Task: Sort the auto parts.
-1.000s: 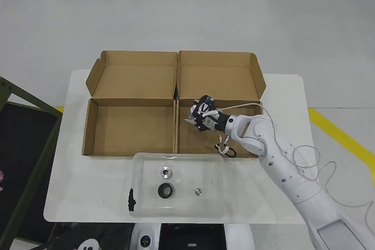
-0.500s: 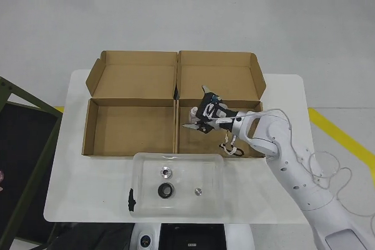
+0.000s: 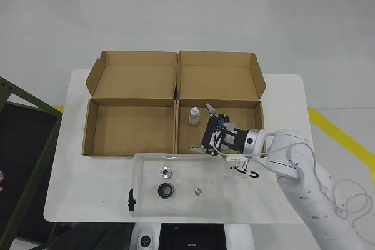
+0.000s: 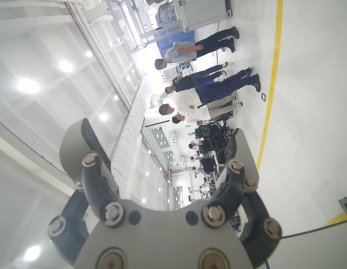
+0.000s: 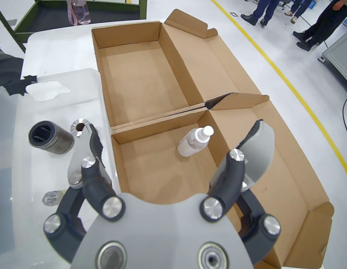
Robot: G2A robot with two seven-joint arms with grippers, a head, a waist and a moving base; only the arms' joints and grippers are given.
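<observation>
A small white bottle [image 3: 194,115] [image 5: 194,142] lies in the right cardboard box [image 3: 240,114] [image 5: 162,169], near its far left corner. My right gripper [image 3: 203,129] [image 5: 175,131] hovers open and empty over that box's near edge, a little short of the bottle. The left cardboard box [image 3: 131,128] [image 5: 139,79] holds nothing. In the clear plastic bin [image 3: 137,181] [image 5: 10,130] at the table's front lie a black cylindrical bearing [image 3: 167,190] [image 5: 50,138], a silver collet [image 3: 167,172] [image 5: 80,125] and a small silver part [image 3: 199,192] [image 5: 51,197]. My left gripper [image 4: 160,134] is open, empty, facing the room.
Both boxes have their lids [image 3: 219,75] folded open at the far side. The white table [image 3: 281,94] has bare room to the right of the boxes. A green cart [image 3: 12,125] stands left of the table, with a pink drinking bottle [image 5: 76,4] on it.
The right gripper let go of the white bottle in the right box, opened wide, and drew back toward the clear bin.
</observation>
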